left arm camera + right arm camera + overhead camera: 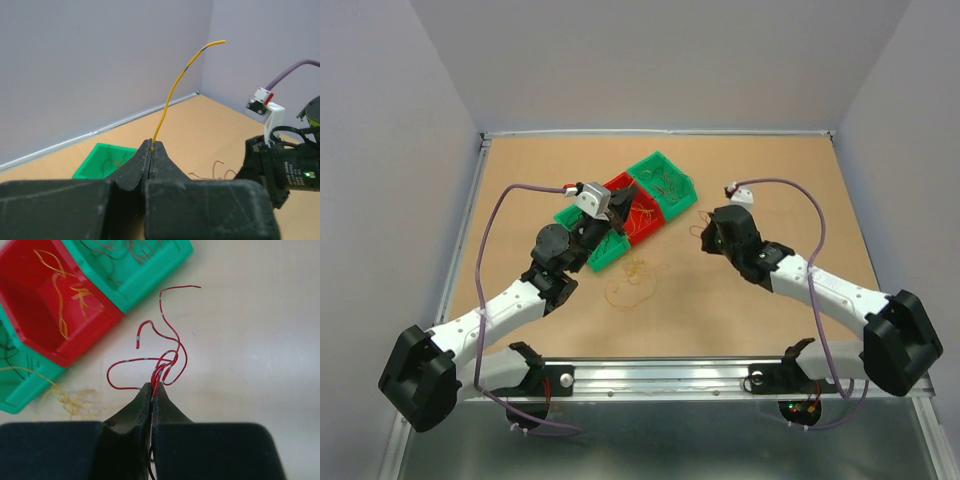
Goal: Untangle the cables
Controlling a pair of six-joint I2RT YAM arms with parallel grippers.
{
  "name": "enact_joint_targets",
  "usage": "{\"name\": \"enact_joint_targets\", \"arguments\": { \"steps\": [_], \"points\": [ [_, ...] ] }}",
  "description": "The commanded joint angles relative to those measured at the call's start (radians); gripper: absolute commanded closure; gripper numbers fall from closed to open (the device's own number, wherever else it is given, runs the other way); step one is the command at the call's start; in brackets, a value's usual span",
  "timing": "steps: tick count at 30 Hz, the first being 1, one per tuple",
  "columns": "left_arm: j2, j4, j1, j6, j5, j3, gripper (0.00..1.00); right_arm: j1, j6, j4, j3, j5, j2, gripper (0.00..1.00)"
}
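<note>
The tan worktop (750, 310) carries 3 bins in a slanted row: the far green bin (670, 178), the red bin (642, 212) in the middle, and the near green bin (605, 252) closest to the arms. The left arm (510, 305) reaches over the row. The right arm (820, 285) ends just to the right of it.

The left claw (152, 145) is pressed together, pinching 1 yellow cable (175, 85) by its lower end, so that the strand rises in a curve into the air. The right claw (151, 390) is likewise pressed together, low over the bare worktop, pinching a small bunch of red cables (167, 340) that curl outward from its tips.

Loose yellow cables (632, 280) lie in loops on the worktop just beside the near green bin. Orange-yellow strands (60, 305) lie inside the red bin and red strands (135, 250) in the far green bin.
</note>
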State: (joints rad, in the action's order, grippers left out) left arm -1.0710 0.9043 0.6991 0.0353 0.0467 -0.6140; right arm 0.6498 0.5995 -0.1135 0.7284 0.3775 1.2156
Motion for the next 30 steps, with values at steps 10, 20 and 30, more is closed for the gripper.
{"name": "enact_joint_targets", "arguments": {
  "steps": [10,20,30],
  "points": [
    [-0.018,0.071,-0.013,0.0,-0.136,0.011,1.0,-0.097,-0.261,0.161,0.679,-0.371,0.525,0.99],
    [-0.043,0.068,-0.015,0.002,-0.128,0.005,1.0,-0.26,-0.259,0.077,1.005,-0.687,0.895,0.99],
    [-0.032,0.064,-0.015,-0.009,-0.074,0.005,1.0,-0.254,-0.448,-0.005,0.954,-0.652,1.053,0.99]
  ]
}}
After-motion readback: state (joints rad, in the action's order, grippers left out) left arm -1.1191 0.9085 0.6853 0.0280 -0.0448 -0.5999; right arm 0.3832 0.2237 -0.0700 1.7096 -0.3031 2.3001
